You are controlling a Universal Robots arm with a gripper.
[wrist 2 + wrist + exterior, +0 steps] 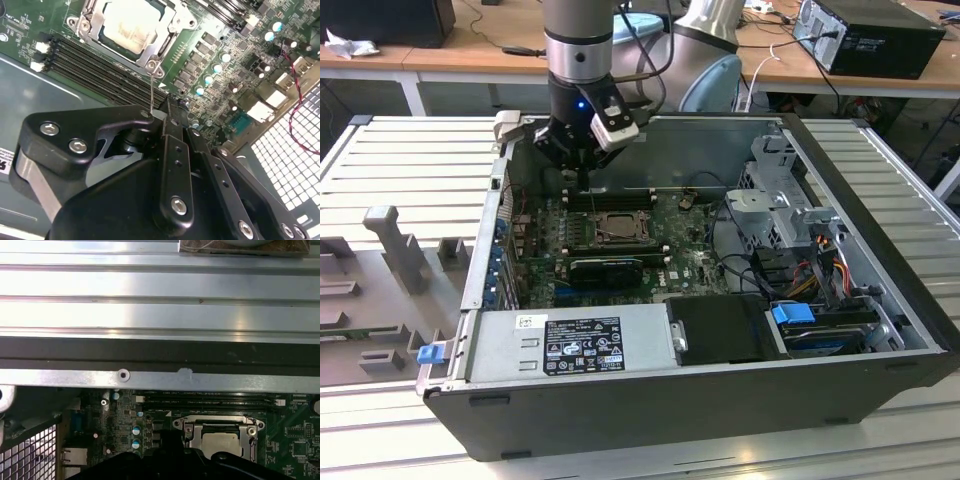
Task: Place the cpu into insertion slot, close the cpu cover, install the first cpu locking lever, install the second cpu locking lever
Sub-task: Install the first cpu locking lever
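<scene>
The cpu (131, 25) lies flat in the insertion slot (87, 12) on the green motherboard (210, 27), its pale silver-grey top facing up. It is square, so it has no long axis to speak of; its edges run square with the socket's rim. The cpu cover (172, 25) (a dull-grey metal frame with a large window) is down around it, framing the chip, with screws showing at its corners. In the first wrist view the same chip (220, 442) sits inside the frame (187, 430), with the long black memory slots (210, 399) just beyond it at twelve o'clock.

In the exterior view the socket (608, 228) is near the middle of the open computer case (880, 200), which rests on the ribbed metal table (410, 160). The hand (582, 172) hangs above the board at roughly eleven o'clock from the socket, near it but not touching. In the second wrist view the hand (167, 107) has its black fingers (172, 130) drawn together, nothing between them, with the chip at about eleven o'clock from the tips, across the memory slots (100, 62). A thin wire lever (150, 87) runs from the socket's corner toward the fingertips.
</scene>
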